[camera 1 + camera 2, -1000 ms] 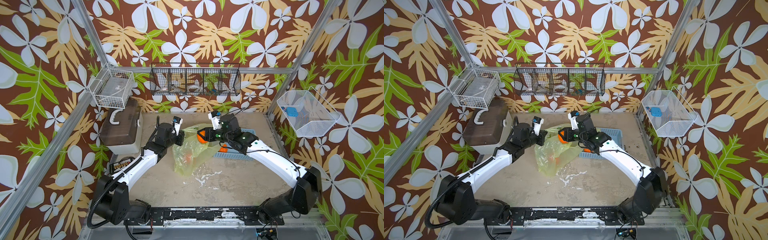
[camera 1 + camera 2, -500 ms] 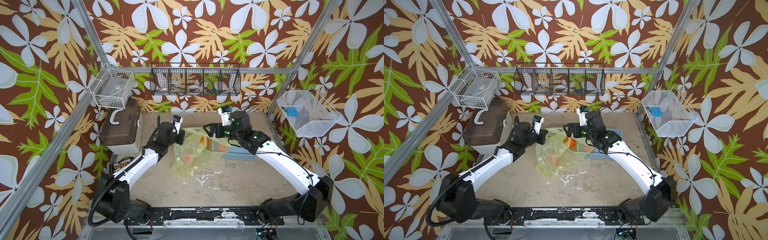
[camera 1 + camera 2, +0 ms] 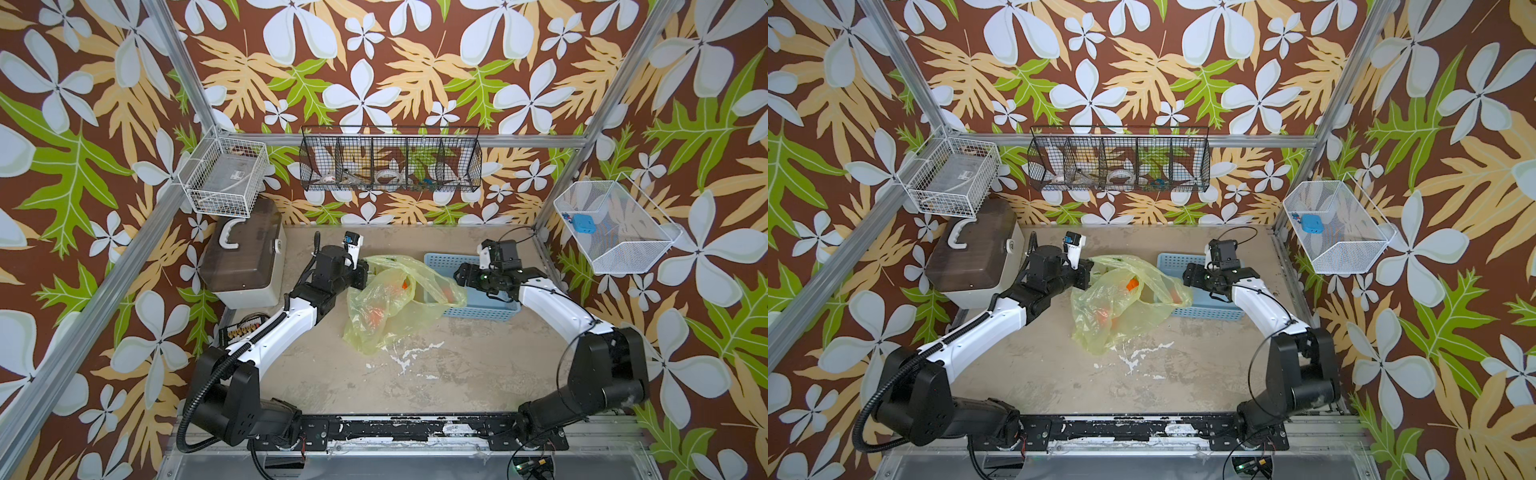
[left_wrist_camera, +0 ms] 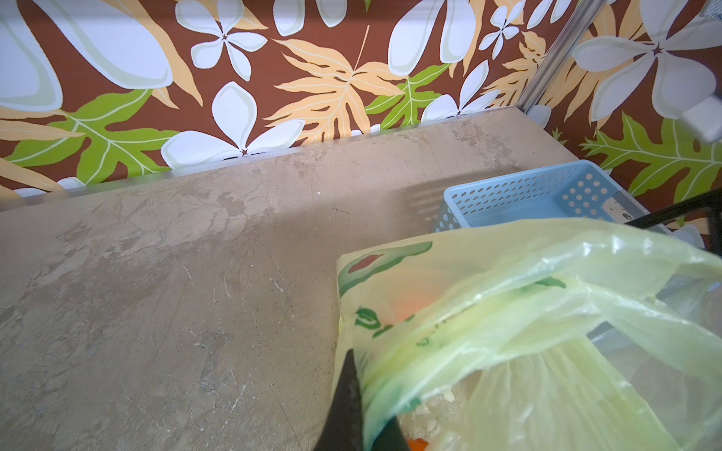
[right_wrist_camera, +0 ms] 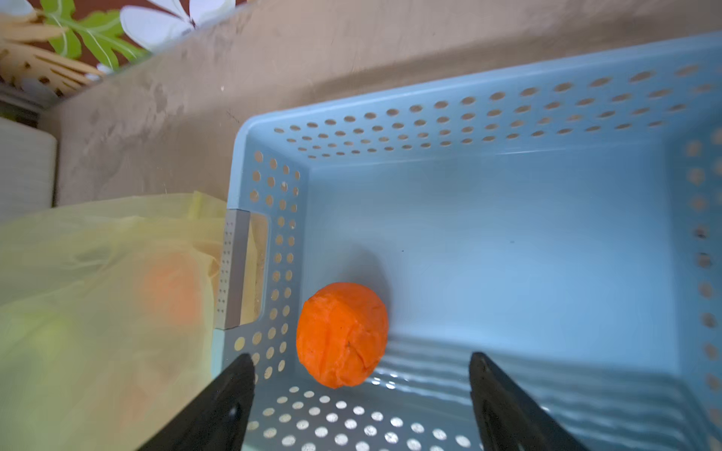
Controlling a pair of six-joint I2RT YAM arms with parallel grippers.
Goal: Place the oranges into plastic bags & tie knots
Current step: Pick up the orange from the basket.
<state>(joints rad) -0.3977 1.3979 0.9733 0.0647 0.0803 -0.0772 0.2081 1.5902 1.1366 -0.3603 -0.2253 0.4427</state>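
Note:
The yellow-green plastic bag [image 3: 395, 303] [image 3: 1121, 303] lies slumped mid-table with its mouth open. My left gripper [image 3: 365, 270] [image 4: 365, 390] is shut on the bag's rim and holds it up. Two oranges show through the film, one high [image 3: 405, 284] [image 3: 1132, 284] and one low [image 3: 374, 318]. A third orange [image 5: 342, 334] lies in the light-blue basket [image 5: 508, 234] [image 3: 490, 309], near the wall beside the bag. My right gripper [image 5: 359, 357] [image 3: 461, 276] hangs open above that orange, its fingers either side and apart from it. Knots are not in view.
A brown-lidded box [image 3: 241, 266] stands at the back left. Wire baskets hang on the walls at the left [image 3: 226, 178], back [image 3: 390, 162] and right [image 3: 615, 226]. A small rack of bits [image 3: 243, 330] sits by the left arm.
My right gripper held an orange at the bag's mouth, opened and let it drop inside, then drew back to the right over the basket. The left gripper has kept its hold.

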